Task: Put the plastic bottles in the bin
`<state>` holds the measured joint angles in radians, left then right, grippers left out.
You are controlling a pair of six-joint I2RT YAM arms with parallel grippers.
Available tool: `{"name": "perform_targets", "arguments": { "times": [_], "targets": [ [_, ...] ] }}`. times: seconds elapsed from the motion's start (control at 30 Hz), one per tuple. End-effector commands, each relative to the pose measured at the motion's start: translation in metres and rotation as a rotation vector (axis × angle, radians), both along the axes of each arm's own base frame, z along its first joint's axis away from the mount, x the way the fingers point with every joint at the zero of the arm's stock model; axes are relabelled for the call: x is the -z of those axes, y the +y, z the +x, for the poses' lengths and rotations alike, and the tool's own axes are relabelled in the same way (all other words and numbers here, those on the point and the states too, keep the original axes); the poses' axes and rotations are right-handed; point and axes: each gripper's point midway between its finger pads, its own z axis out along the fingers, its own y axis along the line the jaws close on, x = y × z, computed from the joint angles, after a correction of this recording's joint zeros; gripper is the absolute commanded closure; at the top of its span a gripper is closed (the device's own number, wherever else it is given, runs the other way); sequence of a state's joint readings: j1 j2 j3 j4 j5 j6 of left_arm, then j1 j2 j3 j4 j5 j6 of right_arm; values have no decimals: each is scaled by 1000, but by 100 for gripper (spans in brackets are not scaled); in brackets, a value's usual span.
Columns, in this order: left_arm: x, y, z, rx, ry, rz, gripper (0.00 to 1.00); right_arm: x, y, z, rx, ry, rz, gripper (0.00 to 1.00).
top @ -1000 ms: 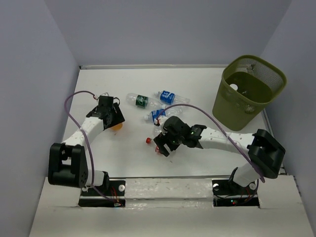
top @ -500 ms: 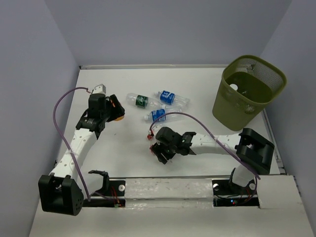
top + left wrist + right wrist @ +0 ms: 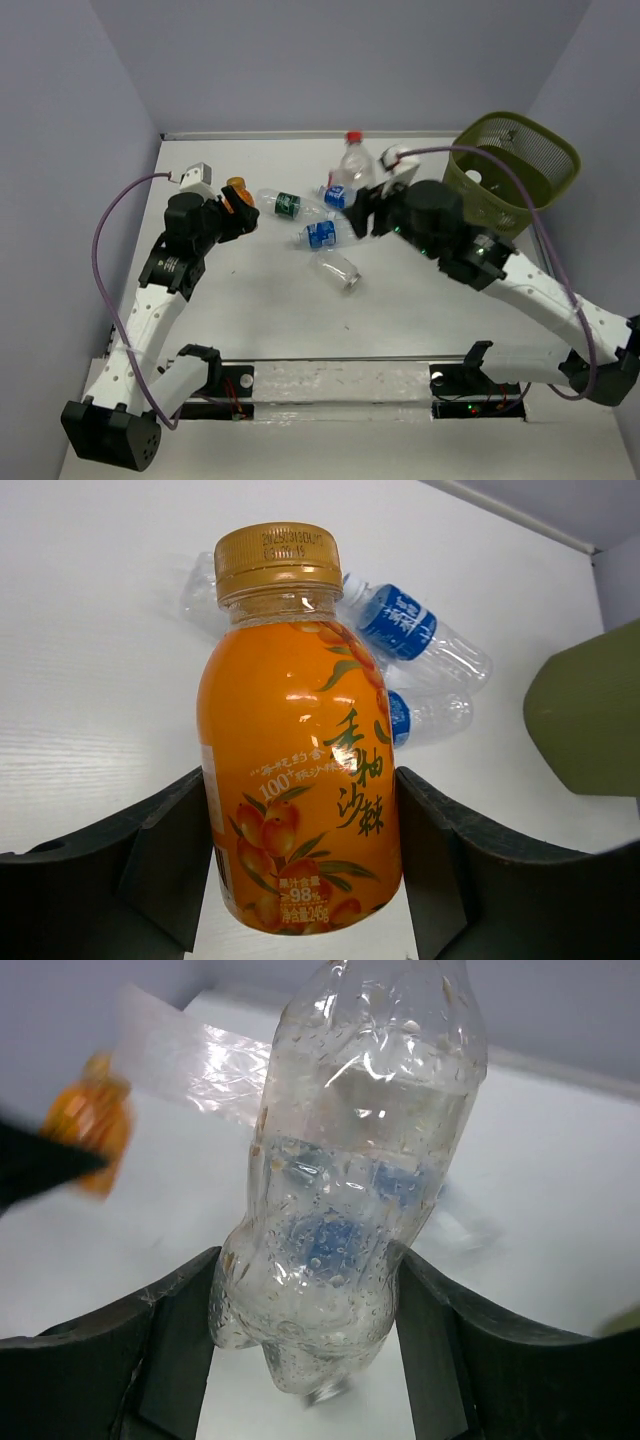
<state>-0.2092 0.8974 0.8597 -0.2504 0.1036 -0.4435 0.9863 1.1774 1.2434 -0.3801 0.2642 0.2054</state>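
Gripping an orange juice bottle [image 3: 298,730] by its lower body, my left gripper [image 3: 300,875] is clamped on both of its sides, gold cap pointing away from the wrist, and holds it off the white table [image 3: 250,300] at the left. My right gripper [image 3: 305,1335] is closed on a clear bottle [image 3: 355,1160] beaded with droplets; in the top view that bottle [image 3: 352,166] stands upright in the air with its red cap [image 3: 352,137] uppermost, left of the bin [image 3: 468,215] and not yet over its rim. The olive mesh bin sits at the far right of the table. Between my arms four more bottles lie on their sides: a green-labelled bottle [image 3: 285,204], two blue-labelled bottles [image 3: 320,234] close beside it, and a bare clear bottle [image 3: 338,268] nearer my bases.
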Motion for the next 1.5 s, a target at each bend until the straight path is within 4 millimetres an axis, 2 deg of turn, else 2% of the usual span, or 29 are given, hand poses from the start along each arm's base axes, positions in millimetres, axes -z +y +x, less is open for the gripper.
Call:
{"name": "perform_targets", "arguments": {
  "times": [0.0,0.03,0.1,0.13,0.27,0.3,0.33,0.4,0.43,0.47,0.5,0.6,0.63,0.67,0.7,0.77,0.8,0.83,0.87,0.93,1.0,1.03,1.07,1.1,1.13,1.2,1.33,1.43,1.47],
  "targets": [
    [-52,-28,-7,103,-126,-70,43,-101,-141,80,542,-235,46,79],
    [-58,-31,-8,110,-140,-76,43,-109,-181,93,681,-260,19,78],
    [-65,-44,-12,134,-150,-91,43,-113,-215,110,803,-276,-9,78],
    [-73,-49,-12,146,-168,-99,43,-119,-250,119,900,-284,-8,78],
    [-93,-80,-13,214,-187,-120,43,-107,-321,139,1039,-246,30,79],
    [-90,-88,-9,228,-170,-116,43,-102,-327,141,1044,-230,45,79],
    [-106,-99,-11,259,-196,-130,43,-92,-325,145,1024,-200,70,75],
    [-109,-117,-6,291,-187,-122,43,-82,-331,146,1053,-178,73,38],
    [-129,-124,-6,305,-221,-136,43,-76,-339,146,1083,-170,60,20],
    [-137,-131,-4,315,-230,-138,43,-71,-340,147,1094,-157,55,6],
    [-151,-145,-2,335,-249,-140,43,-65,-340,146,1099,-137,59,0],
    [-163,-168,11,325,-263,-123,43,-76,-325,135,1029,-149,143,0],
    [-187,-181,5,352,-305,-145,43,-83,-311,132,952,-153,177,0],
    [-195,-189,6,359,-317,-147,43,-90,-303,127,908,-164,206,0],
    [-189,-202,16,350,-303,-132,42,-107,-296,113,864,-198,257,0],
    [-207,-230,19,376,-332,-142,42,-126,-276,94,744,-233,319,0],
    [-211,-240,22,382,-338,-144,42,-141,-270,72,706,-269,376,0],
    [-236,-247,22,387,-382,-172,42,-150,-265,59,673,-296,406,0],
    [-226,-270,28,411,-367,-158,42,-159,-252,45,588,-317,441,0],
    [-233,-292,32,434,-383,-167,42,-180,-243,4,516,-382,525,2],
    [-245,-324,35,474,-413,-188,42,-184,-238,-16,473,-410,558,3],
    [-273,-330,31,483,-472,-230,42,-193,-240,-37,463,-457,579,3],
    [-258,-351,41,494,-461,-221,42,-195,-240,-45,456,-472,583,4],
    [-279,-360,35,509,-517,-264,42,-198,-239,-53,447,-485,587,4],
    [-282,-369,34,520,-532,-283,42,-202,-237,-65,424,-502,590,4],
    [-269,-396,38,549,-532,-306,42,-209,-233,-77,390,-516,602,4],
    [-280,-423,40,575,-616,-430,42,-217,-223,-92,320,-528,609,4],
    [-279,-442,41,589,-657,-513,42,-217,-219,-95,293,-529,614,4],
    [-268,-454,44,596,-649,-532,42,-217,-217,-96,277,-531,619,4]
  ]
}}
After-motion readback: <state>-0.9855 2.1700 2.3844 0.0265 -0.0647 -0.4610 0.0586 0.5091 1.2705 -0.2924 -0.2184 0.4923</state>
